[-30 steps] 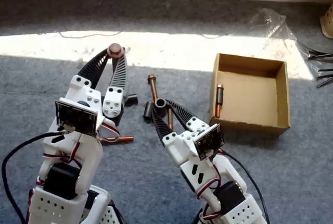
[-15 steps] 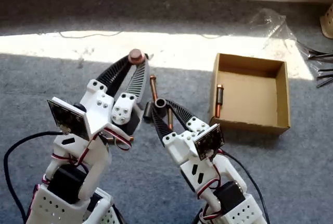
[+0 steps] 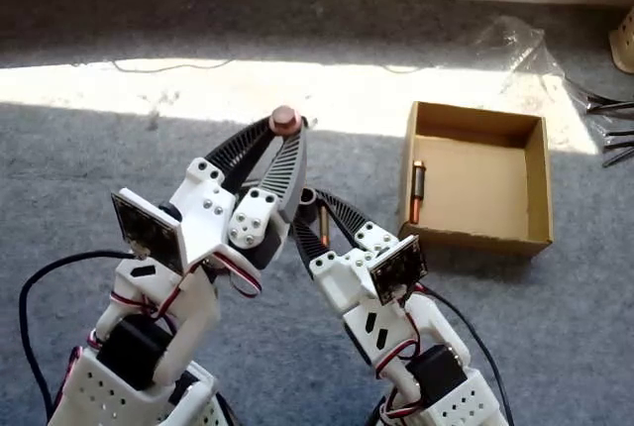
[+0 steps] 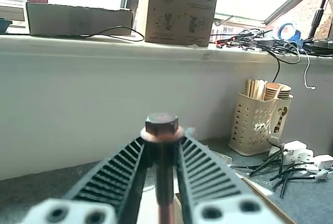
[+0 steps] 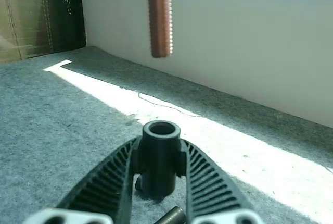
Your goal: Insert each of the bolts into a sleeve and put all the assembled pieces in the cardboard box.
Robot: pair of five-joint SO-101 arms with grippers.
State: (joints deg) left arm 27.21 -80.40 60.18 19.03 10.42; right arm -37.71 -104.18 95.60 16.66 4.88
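Bolt is being pinched head-up in the left gripper just above the sleeve, which is being clamped upright by the right gripper; a rim jam is being risked by its slightly off-centre tip.

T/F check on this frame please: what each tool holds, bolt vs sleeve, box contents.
1. The left tool is shut on a bolt, head up. True.
2. The right tool holds a sleeve upright, bore up. True.
3. The bolt is seated in the sleeve. False: in the right wrist view its threaded end hangs above the sleeve, apart from it.
4. The cardboard box is empty. False: one assembled piece lies inside, by the wall nearest the arms.
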